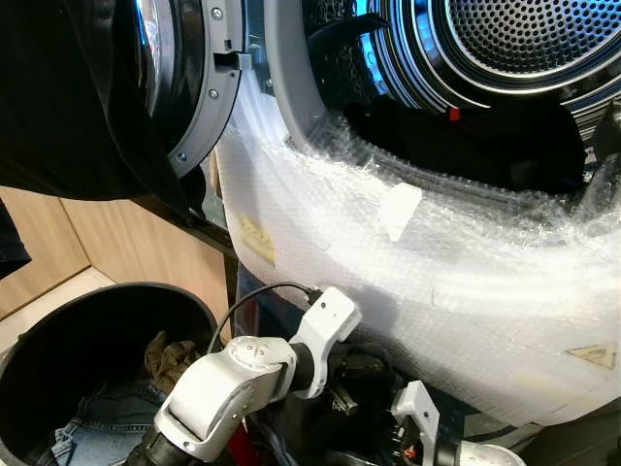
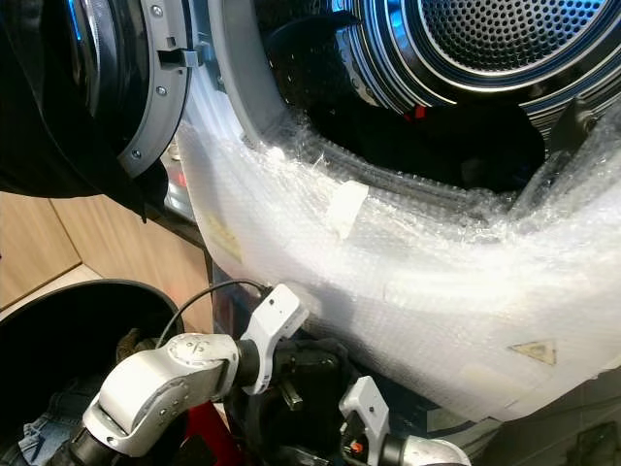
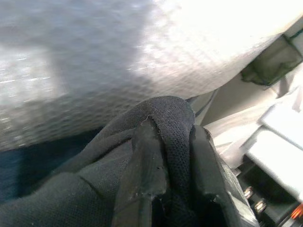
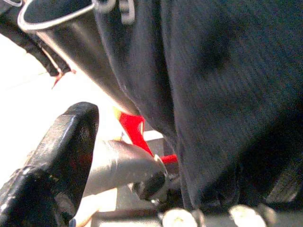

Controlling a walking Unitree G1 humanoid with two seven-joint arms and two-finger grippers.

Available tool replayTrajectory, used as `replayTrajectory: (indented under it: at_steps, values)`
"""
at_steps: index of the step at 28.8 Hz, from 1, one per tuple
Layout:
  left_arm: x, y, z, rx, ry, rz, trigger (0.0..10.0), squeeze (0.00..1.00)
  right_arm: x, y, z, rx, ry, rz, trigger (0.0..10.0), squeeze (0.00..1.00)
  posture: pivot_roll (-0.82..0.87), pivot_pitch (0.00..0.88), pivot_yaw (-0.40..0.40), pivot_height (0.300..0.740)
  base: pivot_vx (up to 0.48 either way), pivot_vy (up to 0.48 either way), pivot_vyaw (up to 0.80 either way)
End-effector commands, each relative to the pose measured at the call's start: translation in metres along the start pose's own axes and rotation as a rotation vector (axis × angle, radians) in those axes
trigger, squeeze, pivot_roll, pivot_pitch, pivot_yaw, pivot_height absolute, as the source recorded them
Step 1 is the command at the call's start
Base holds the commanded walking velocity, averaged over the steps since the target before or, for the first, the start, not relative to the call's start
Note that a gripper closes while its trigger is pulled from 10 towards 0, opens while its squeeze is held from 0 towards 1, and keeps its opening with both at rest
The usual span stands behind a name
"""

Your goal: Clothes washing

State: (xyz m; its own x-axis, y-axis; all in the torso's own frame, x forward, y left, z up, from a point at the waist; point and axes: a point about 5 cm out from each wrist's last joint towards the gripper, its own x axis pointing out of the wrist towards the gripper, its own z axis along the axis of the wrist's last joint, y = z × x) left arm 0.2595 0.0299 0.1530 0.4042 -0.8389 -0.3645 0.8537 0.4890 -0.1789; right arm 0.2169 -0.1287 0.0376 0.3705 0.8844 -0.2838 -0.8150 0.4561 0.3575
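Gripping a fold of black cloth (image 3: pixel 165 137), my left gripper (image 3: pixel 168 189) has both fingers (image 3: pixel 142 170) clamped on it, the fabric bunched between them and draped down over the pads. Just ahead of that gripper rises the bubble wrap (image 1: pixel 437 282) that covers the front of the washing machine (image 1: pixel 291 87), close enough that it fills what lies beyond my fingertips. Above the gripper, past the wrapped edge, the washer's opening holds more dark clothing (image 1: pixel 466 146), with the perforated drum (image 1: pixel 534 39) behind it. Up and to the left of my left arm (image 1: pixel 243 379) the open washer door (image 1: pixel 194 87) hangs with a dark garment (image 1: pixel 68 97) across it. Below and to the left of the gripper sits a black laundry basket (image 1: pixel 39 340), with blue jeans (image 1: pixel 97 427) and a brownish item (image 1: pixel 170 359) inside. My right gripper (image 4: pixel 57 161) sits low beside the left arm, close against dark fabric; one black finger shows there, and I cannot tell whether its fingers are apart or together.
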Motion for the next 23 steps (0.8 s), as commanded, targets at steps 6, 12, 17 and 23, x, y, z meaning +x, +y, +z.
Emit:
replayTrajectory:
  at_steps: [6, 12, 17, 23]
  values:
    - [0.015, -0.013, 0.014, 0.058, -0.041, -0.046, 0.0, 0.00, 0.014, -0.003, 0.011, 0.060, -0.105, -0.071, 10.0, 0.00, 0.11, 0.000, -0.090, 0.740, 0.000, 0.000, 0.00]
    - [0.020, -0.023, 0.023, 0.057, -0.067, -0.075, 0.0, 0.00, 0.019, -0.019, 0.004, 0.109, -0.103, -0.262, 10.0, 0.00, 0.11, 0.013, -0.088, 0.740, 0.000, 0.000, 0.00]
    - [0.019, -0.018, 0.025, 0.059, -0.074, -0.049, 0.0, 0.00, 0.017, -0.021, 0.000, 0.137, -0.092, -0.294, 10.0, 0.00, 0.11, 0.022, -0.091, 0.740, 0.000, 0.000, 0.00]
    - [0.015, -0.015, 0.029, 0.078, -0.074, -0.025, 0.0, 0.00, 0.019, -0.034, -0.004, 0.155, -0.084, -0.413, 10.0, 0.00, 0.12, 0.029, -0.090, 0.740, 0.000, 0.000, 0.00]
